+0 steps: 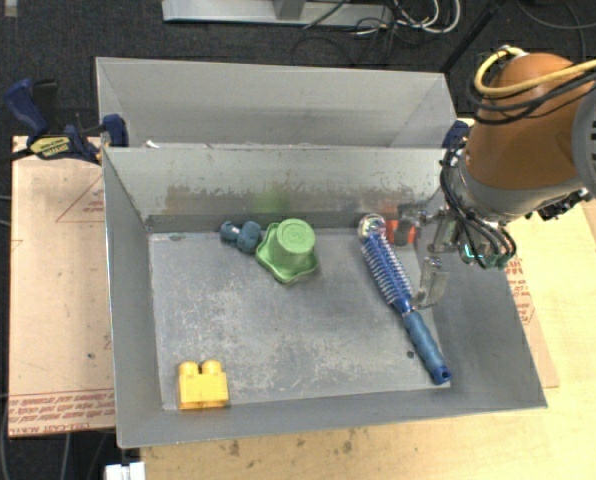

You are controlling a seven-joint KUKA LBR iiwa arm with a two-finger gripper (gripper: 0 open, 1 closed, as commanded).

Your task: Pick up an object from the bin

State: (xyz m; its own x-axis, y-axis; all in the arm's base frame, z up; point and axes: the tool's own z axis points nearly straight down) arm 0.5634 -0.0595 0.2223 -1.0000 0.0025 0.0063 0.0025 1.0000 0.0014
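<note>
Dark carpet and trailing cables surround the grey metal bin (308,343), whose floor is mostly bare. You have the arm's gripper (433,283) low in the right part of the bin, near the back wall. Whether the claw is spread or pressed together you cannot tell from here, and nothing shows pinched in it.

The thing nearest it is the long blue bristle brush with a blue plastic handle (405,306). It lies flat and slanted, with its head toward the back wall and its handle toward the front right. The gripper is just beside its bristles, on the right.

If you take the brush, I judge the neck where the bristles meet the handle the surest hold. Close across the shaft, not along it, and lift straight up, as the long handle may swing.

The upturned green plastic cup (288,250), the yellow toy brick (202,384) and the small blue lump (241,234) lie well apart to the left.
</note>
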